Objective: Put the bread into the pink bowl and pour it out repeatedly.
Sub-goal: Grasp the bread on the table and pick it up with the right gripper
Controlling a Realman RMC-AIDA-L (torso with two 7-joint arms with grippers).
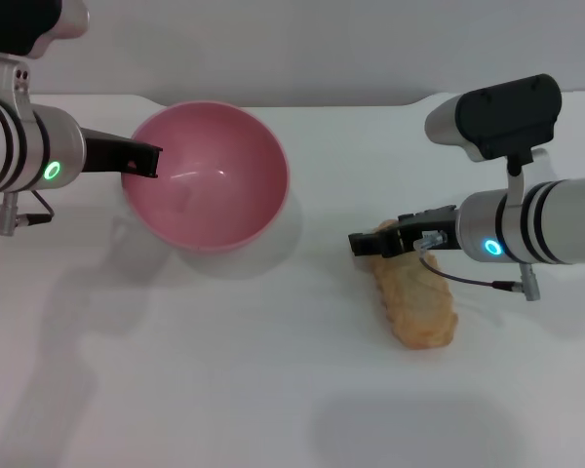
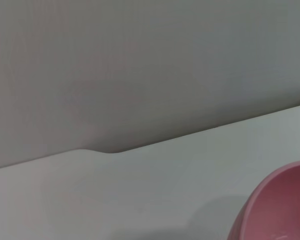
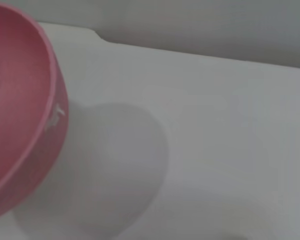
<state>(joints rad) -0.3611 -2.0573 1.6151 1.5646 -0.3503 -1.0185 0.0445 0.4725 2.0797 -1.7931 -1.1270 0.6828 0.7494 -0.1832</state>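
The pink bowl (image 1: 210,180) hangs tilted above the table at the left, its opening turned toward me and nothing inside it. My left gripper (image 1: 144,159) is shut on the bowl's left rim. The left wrist view catches only an edge of the bowl (image 2: 277,210), while the right wrist view shows its outer wall (image 3: 15,115) and its shadow. The bread (image 1: 414,297) lies flat on the white table (image 1: 224,380) at the right, ridged side up. My right gripper (image 1: 366,243) sits at the bread's far end, just over its tip.
The table's back edge (image 1: 302,101) runs behind the bowl, with a grey wall (image 2: 140,60) beyond it. Nothing else stands on the table.
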